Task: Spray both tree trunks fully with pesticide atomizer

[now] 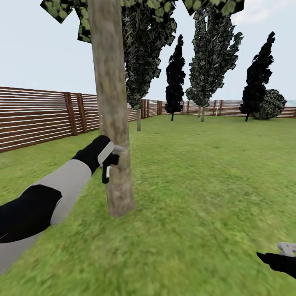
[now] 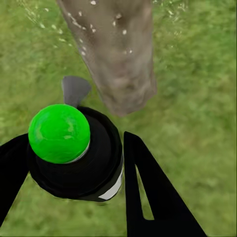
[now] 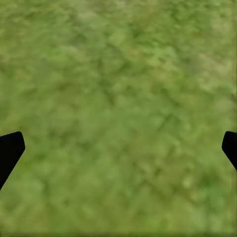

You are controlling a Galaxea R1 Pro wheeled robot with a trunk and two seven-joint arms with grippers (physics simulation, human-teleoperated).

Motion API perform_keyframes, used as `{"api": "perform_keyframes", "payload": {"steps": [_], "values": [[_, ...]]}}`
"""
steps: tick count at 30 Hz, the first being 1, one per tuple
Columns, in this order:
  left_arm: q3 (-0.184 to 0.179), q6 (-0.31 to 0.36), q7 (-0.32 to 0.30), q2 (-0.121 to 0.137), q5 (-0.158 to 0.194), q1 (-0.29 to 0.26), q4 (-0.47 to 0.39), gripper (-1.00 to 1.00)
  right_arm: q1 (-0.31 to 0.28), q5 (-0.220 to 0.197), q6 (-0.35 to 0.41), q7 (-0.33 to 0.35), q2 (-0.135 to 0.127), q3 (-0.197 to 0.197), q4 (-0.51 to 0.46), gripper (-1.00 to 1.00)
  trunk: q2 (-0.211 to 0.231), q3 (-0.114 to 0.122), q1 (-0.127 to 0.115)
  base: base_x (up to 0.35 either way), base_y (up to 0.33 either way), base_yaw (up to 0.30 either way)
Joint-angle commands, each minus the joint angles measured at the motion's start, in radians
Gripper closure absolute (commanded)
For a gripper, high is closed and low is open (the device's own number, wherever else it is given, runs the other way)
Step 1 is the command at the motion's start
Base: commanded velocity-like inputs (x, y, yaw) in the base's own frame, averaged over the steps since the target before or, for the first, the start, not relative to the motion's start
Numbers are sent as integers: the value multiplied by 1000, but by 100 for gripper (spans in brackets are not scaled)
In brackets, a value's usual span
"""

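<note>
The pesticide atomizer (image 2: pixel 74 163), a black bottle with a bright green cap and a grey nozzle, sits between the black fingers of my left gripper (image 2: pixel 74 140), which is shut on it. The nozzle faces a tree trunk (image 2: pixel 116 54), a mottled grey-brown column speckled with small white droplets. In the head view my left gripper (image 1: pixel 110 158) is right against that trunk (image 1: pixel 111 107), low down and not far above the lawn. My right gripper (image 1: pixel 287 248) hangs low at the right and stands open (image 3: pixel 118 148) over bare grass.
A brown slatted fence (image 1: pixel 37 117) borders the lawn (image 1: pixel 205 172) on the left and across the back. Dark narrow trees (image 1: pixel 176 78) and a leafier tree (image 1: pixel 211 53) stand along the far fence. Open grass stretches to the right of the trunk.
</note>
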Motion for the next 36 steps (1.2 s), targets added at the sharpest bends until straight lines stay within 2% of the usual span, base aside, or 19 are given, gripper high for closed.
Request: {"api": "perform_keyframes", "payload": {"steps": [1, 5, 10, 20, 24, 30, 36], "values": [[1, 0, 1, 4, 6, -25, 2, 100, 0, 0, 0, 0, 0, 0, 0, -100, 0, 0, 0, 0, 0, 0], [1, 5, 1, 6, 8, -84, 4, 100, 0, 0, 0, 0, 0, 0, 0, -100, 0, 0, 0, 0, 0, 0], [0, 6, 0, -1, 9, -91, 2, 100, 0, 0, 0, 0, -1, 0, 0, -100, 0, 0, 0, 0, 0, 0], [-1, 6, 0, -4, 7, -108, -2, 100, 0, 0, 0, 0, -1, 0, 0, -100, 0, 0, 0, 169, 0, 0], [-1, 6, 0, -4, 6, -141, -2, 100, 0, 0, 0, 0, -1, 0, -1, -100, 0, 0, 0, 250, 0, 0], [-1, 6, 0, -4, 8, -202, -1, 100, 0, 0, 0, 0, -1, -1, 0, -100, 0, 0, 0, 20, 0, 0], [-7, 5, -1, -4, 9, -209, 17, 100, 0, 0, 0, 0, -1, -1, 0, -100, 0, 0, 0, 0, 0, 0]]}}
